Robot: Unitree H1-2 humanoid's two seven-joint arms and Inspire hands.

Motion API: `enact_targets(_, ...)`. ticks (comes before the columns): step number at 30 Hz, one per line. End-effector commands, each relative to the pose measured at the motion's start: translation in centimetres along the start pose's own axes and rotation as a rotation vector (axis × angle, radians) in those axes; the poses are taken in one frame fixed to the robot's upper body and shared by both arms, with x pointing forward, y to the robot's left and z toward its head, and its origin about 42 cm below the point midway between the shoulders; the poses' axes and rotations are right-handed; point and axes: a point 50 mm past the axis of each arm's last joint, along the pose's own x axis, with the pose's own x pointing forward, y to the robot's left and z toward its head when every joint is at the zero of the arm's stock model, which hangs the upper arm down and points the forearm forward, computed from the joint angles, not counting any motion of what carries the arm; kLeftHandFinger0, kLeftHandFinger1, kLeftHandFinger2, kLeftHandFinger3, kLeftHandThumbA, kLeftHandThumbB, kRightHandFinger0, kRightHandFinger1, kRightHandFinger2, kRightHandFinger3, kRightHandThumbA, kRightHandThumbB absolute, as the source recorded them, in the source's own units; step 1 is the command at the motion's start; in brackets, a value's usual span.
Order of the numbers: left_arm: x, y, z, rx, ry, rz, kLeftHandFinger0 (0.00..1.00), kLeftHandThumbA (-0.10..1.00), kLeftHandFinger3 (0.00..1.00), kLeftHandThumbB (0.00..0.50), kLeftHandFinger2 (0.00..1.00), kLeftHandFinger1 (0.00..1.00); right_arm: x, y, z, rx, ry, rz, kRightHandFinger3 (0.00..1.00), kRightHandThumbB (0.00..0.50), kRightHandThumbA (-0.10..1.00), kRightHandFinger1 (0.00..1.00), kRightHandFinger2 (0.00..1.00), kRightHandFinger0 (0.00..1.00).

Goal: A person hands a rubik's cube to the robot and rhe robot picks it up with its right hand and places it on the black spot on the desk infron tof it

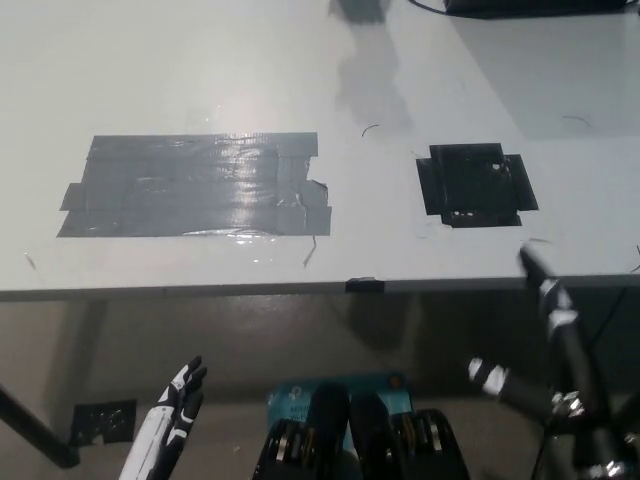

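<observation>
Rubik's cube: not in view, no person present. Judged light, rigid, smooth-faced; best gripped across opposite faces. Black square tape spot (474, 185) on white desk (200, 70) lay bare. Black right hand (545, 340) hung below the desk edge, fingers apart, empty; white left hand (180, 395) rested low, open.

Only 1 view: head cam, mounted high on the robot, pitched steeply down and fwd. Frame takes in the white desk (300, 80) top from its near edge to partway back, w/ the grey tape patch (195, 186) left of centre and the black spot (474, 185) right of centre. Floor below the desk edge fills the lower third. Mid-range, no close-up.
</observation>
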Motion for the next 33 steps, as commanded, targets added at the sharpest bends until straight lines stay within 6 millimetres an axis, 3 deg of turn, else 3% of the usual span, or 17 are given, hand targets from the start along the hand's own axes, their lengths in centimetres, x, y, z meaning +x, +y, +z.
enact_targets(1,-0.1,0.2,0.5,0.013,-0.059,0.012,1.00,1.00,1.00,0.130,1.00,1.00,4.2,-2.0,4.4,-0.038,-0.117,-0.010,1.00,0.319,1.00,1.00,1.00,1.00)
enact_targets(2,0.0,0.2,0.6,0.012,-0.054,0.015,1.00,1.00,1.00,0.141,1.00,1.00,6.1,-2.1,5.0,-0.038,-0.118,0.003,1.00,0.331,1.00,1.00,1.00,1.00)
enact_targets(3,0.0,0.2,0.6,0.014,-0.054,0.016,1.00,1.00,1.00,0.142,1.00,1.00,6.6,-2.1,5.2,-0.037,-0.114,0.008,1.00,0.332,1.00,1.00,1.00,1.00)
enact_targets(6,0.3,0.3,0.9,0.021,-0.056,0.011,1.00,1.00,1.00,0.128,1.00,1.00,10.2,-2.3,5.2,-0.033,-0.052,0.031,1.00,0.402,1.00,1.00,1.00,1.00)
enact_targets(12,0.5,0.4,1.0,0.018,-0.069,0.007,1.00,1.00,1.00,0.120,1.00,1.00,15.0,-2.0,4.2,-0.040,-0.005,0.080,1.00,0.365,1.00,1.00,1.00,1.00)
enact_targets(18,0.9,0.5,1.3,0.021,-0.073,0.006,1.00,0.99,1.00,0.119,1.00,1.00,20.2,-0.8,3.6,-0.047,0.050,0.147,1.00,0.408,1.00,1.00,1.00,1.00)
enact_targets(25,1.3,0.6,1.7,0.025,-0.085,0.004,1.00,1.00,1.00,0.131,1.00,1.00,24.6,0.8,2.9,-0.030,0.155,0.204,1.00,0.450,1.00,1.00,1.00,1.00)
enact_targets(33,1.9,0.9,2.4,0.027,-0.089,-0.007,1.00,1.00,1.00,0.147,1.00,1.00,26.6,1.6,2.5,-0.017,0.202,0.221,1.00,0.438,1.00,1.00,1.00,1.00)
